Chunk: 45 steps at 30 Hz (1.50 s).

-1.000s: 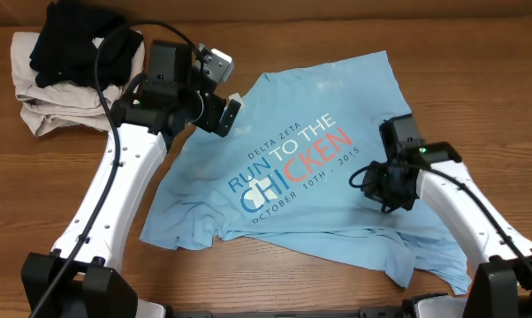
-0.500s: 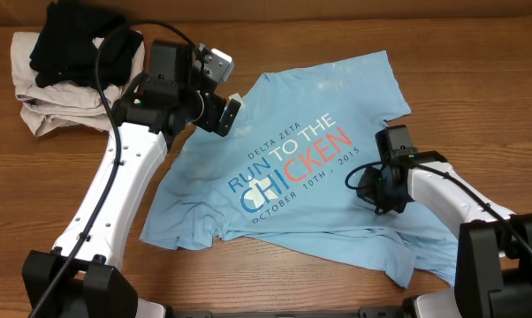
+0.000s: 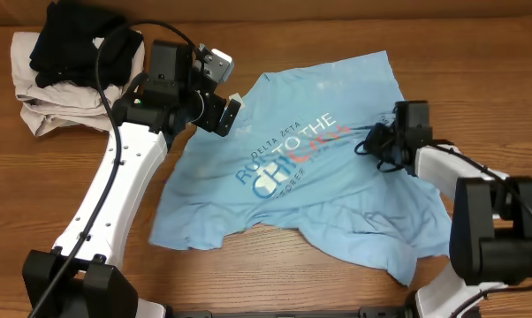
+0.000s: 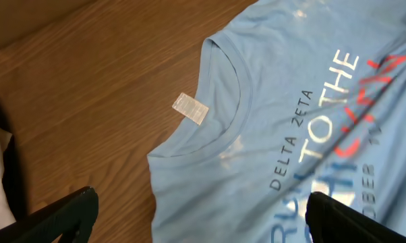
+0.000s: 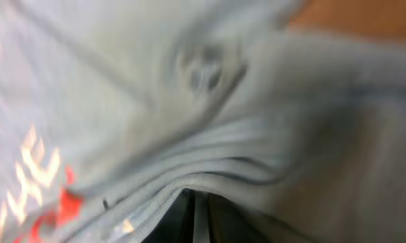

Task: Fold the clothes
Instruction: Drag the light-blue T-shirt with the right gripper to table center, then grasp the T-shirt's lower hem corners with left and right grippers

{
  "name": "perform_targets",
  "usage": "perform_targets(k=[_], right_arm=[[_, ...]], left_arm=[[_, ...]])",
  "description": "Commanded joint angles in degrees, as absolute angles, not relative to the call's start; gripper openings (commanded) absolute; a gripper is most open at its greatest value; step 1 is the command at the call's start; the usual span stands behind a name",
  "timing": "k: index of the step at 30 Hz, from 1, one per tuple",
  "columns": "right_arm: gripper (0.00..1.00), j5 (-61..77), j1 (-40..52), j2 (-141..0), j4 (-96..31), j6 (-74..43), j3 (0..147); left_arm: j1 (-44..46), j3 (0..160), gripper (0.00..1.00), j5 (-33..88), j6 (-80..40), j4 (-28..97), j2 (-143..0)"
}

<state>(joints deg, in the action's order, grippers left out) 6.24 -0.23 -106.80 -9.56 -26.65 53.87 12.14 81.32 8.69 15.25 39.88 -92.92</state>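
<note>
Wood surface [image 3: 478,53], blue shirt [image 3: 337,221] mid-frame, wrinkled, print bunched toward the right. Left hand [image 3: 224,113] open, fingers wide apart, above the collar [image 4: 242,101]. Right hand [image 3: 378,141] pinching bunched shirt fabric right of the print. Black garment [image 3: 67,44] on beige garment [image 3: 36,106], upper left.

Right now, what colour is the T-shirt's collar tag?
White rectangular fabric tag; left wrist view shows best.

Soft matt cloth T-shirt [image 3: 337,88], smooth wood-grain table [image 3: 275,283], white fabric neck label [image 4: 190,109]
</note>
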Motion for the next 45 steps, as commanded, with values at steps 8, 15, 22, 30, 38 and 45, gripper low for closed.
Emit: perform_targets(k=[8,15,22,30,38,45], right_arm=[[0.25,4.45,-7.90,-116.42,-13.74,-20.29,67.53],[0.75,11.09,-9.45,-115.44,-39.42,-14.70,91.02],[0.84,12.82,-9.39,-107.39,-67.51,-14.52,111.09],[0.79,12.73,-8.86,-91.35,-87.13,-15.05,112.71],[0.82,11.03,-6.85,-75.22,-92.99,-19.42,103.83],[0.83,11.68,-5.63,-63.51,-93.36,-21.28,88.77]], left_arm=[[12.38,82.24,1.00,4.27,16.29,38.41,-93.47],[12.01,82.56,1.00,2.02,14.11,37.32,-93.30],[11.90,89.80,1.00,-0.75,1.17,47.75,-91.33],[11.92,92.38,1.00,-3.57,-12.47,68.95,-87.94],[11.90,77.71,1.00,1.67,-16.99,70.24,-87.15],[11.92,65.28,0.97,4.14,-17.82,65.43,-86.48]])
